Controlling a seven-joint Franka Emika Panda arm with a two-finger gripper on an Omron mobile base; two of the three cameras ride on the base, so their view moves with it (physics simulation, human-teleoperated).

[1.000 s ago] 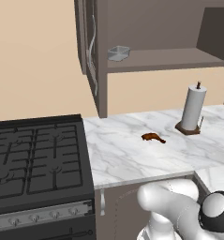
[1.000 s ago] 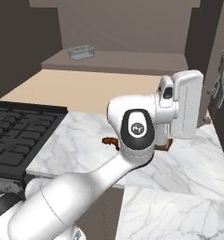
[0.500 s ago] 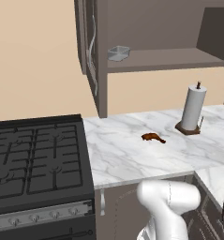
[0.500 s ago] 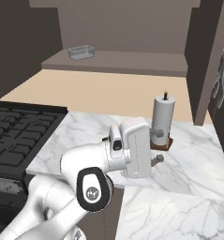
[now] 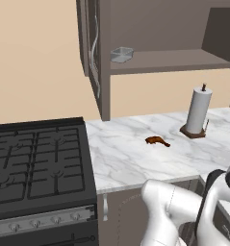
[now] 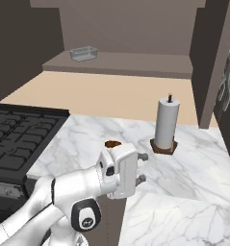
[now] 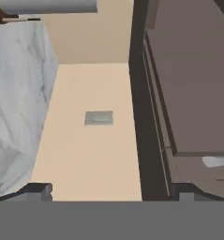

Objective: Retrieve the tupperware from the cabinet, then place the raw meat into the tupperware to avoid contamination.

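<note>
Lowered and folded in close to the base since a second ago, with the gripper (image 6: 141,167) now low at the near edge of the marble counter (image 5: 126,158) instead of high in front of the paper towel roll (image 5: 198,111). Spread wide, with nothing between the jaws.

Seems to be the first step: reaching for the container, with nothing retrieved yet. Stands open already, the cabinet (image 5: 155,24), door (image 5: 90,43) swung to the left, inner shelf (image 5: 174,61) free to reach. Next, probably: lift the hand well up and far over the counter, level with the shelf, then close on one wall of the container.

Rests on the left end of that shelf, near the front edge: the tupperware (image 5: 121,54). Looks small, shallow, translucent pale grey, without lid, upright. Lies on the counter below, left of the roll and well apart from it: the raw meat (image 5: 156,141), small, reddish-brown, with a thin tail.
</note>
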